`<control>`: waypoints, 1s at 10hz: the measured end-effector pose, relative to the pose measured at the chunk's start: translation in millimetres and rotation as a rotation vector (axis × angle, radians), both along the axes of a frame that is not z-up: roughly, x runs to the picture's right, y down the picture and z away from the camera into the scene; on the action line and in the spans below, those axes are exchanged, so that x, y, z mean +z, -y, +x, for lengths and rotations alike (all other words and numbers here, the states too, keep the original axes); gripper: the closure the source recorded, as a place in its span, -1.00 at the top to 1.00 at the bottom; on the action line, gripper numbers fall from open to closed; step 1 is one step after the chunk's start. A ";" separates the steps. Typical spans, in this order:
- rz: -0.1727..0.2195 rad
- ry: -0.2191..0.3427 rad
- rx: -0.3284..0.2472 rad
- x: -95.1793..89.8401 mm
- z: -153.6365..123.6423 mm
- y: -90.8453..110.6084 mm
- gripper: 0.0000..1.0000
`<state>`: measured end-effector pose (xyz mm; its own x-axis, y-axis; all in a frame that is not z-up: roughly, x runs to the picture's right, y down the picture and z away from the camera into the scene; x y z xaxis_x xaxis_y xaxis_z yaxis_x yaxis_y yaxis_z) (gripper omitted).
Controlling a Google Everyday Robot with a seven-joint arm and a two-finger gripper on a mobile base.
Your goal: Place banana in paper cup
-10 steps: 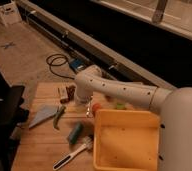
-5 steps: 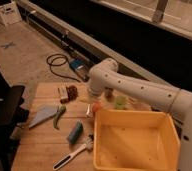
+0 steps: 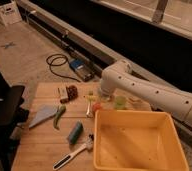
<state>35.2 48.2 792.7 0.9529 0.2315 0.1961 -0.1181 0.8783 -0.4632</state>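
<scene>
My white arm [image 3: 154, 95] reaches in from the right over the back of the wooden board. The gripper [image 3: 92, 103] hangs below its wrist, shut, close to a small reddish item [image 3: 97, 106] at the yellow bin's back left corner. Something thin and brownish lies just behind the yellow bin, right of a small green cup [image 3: 120, 102]. I cannot pick out the banana; it is hidden around the gripper or blends into the clutter there. Whether anything is held does not show.
A large yellow bin [image 3: 139, 162] fills the board's right front. On the wooden board [image 3: 39, 150] lie a green pod [image 3: 59, 116], a blue block [image 3: 75, 132], a brush [image 3: 73, 153], a grey wedge [image 3: 41, 116] and a dark brown cup [image 3: 71, 91]. A cable coil [image 3: 59, 64] lies on the floor behind.
The arm's wrist end has swung to the right and slightly toward the back of the board. The things on the board lie as before.
</scene>
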 end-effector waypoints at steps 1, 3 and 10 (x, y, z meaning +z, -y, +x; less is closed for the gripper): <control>-0.001 -0.001 0.001 0.2 -0.5 -0.3 -1.00; 0.013 -0.022 0.034 4.7 4.5 5.4 -1.00; 0.067 -0.210 0.273 34.8 155.2 59.4 -1.00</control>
<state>190.4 -11.2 827.5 0.8788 0.4764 0.0255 -0.4393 0.8289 -0.3464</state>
